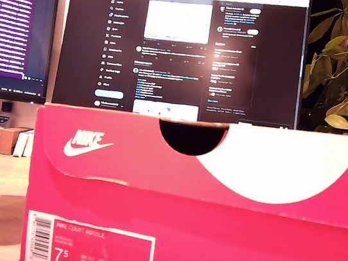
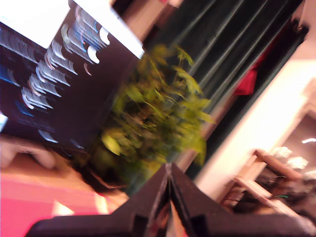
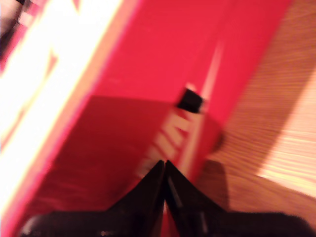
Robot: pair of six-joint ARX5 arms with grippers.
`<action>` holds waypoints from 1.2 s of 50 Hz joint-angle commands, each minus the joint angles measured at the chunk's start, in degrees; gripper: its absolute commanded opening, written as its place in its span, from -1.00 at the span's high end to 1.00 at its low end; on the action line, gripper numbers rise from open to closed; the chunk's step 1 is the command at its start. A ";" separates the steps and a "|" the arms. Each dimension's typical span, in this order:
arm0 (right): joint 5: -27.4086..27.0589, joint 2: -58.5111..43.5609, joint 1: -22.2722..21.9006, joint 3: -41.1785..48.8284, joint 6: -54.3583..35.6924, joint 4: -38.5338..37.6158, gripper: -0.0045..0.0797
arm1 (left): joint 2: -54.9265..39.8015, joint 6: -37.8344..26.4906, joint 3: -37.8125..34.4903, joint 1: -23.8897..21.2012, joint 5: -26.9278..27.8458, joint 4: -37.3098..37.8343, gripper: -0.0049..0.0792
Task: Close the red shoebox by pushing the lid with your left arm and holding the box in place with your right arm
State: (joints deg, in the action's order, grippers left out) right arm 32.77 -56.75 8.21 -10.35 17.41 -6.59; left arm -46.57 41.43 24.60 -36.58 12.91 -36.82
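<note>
With my first gripper (image 2: pixel 170 197) and my second gripper (image 3: pixel 164 190) both pressed together, the red shoebox (image 1: pixel 212 227) might slide if I push too hard.

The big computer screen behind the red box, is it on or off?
On. The monitor glows with lines of text, a menu list and bright white panels in the exterior view, above the red shoebox.

both wrist views are motion-blurred; the exterior view is sharp, with the monitor (image 1: pixel 182 47) glowing and warm, oversaturated reds.
</note>
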 commanded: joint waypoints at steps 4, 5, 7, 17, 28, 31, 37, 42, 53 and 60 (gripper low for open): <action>-4.22 0.28 -2.19 -0.98 -1.68 -0.20 0.92 | 0.13 -3.19 -0.63 1.09 -0.11 2.89 0.93; -5.18 0.28 -2.49 -1.16 -1.79 -0.17 0.92 | 0.13 -3.39 -0.66 1.22 -0.09 3.39 0.93; -6.58 0.28 -3.39 -1.75 -2.08 -0.17 0.92 | 0.13 -3.54 -0.63 1.27 -0.07 4.24 0.93; -2.29 0.28 -6.54 -8.20 -1.40 0.17 0.92 | 0.13 -5.01 -0.63 1.31 0.13 6.88 0.93; 9.25 0.28 -6.34 -14.78 2.19 2.75 0.92 | 0.13 -8.70 -0.61 1.33 0.13 9.53 0.93; 11.37 0.28 -6.34 -15.04 2.49 3.39 0.92 | 0.13 -10.82 -0.61 1.33 0.13 10.91 0.93; 11.78 -0.39 -6.34 -15.04 0.83 8.26 0.92 | 0.13 -14.14 -0.61 1.33 -0.02 13.35 0.93; 11.67 -2.05 -5.95 -15.04 -2.08 11.80 0.92 | 0.13 -15.13 -0.61 1.38 -0.48 14.47 0.93; 9.84 -6.49 -2.86 -15.04 -4.24 12.13 0.92 | 0.13 -16.44 -0.61 2.34 -0.55 16.28 0.93; 8.83 -6.84 -1.57 -15.17 -6.71 8.90 0.92 | 0.17 -16.44 -0.61 3.19 -0.59 16.92 0.93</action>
State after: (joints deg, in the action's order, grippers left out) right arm 42.46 -62.30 6.17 -26.72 11.53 2.74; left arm -46.59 25.30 24.60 -33.85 12.32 -19.55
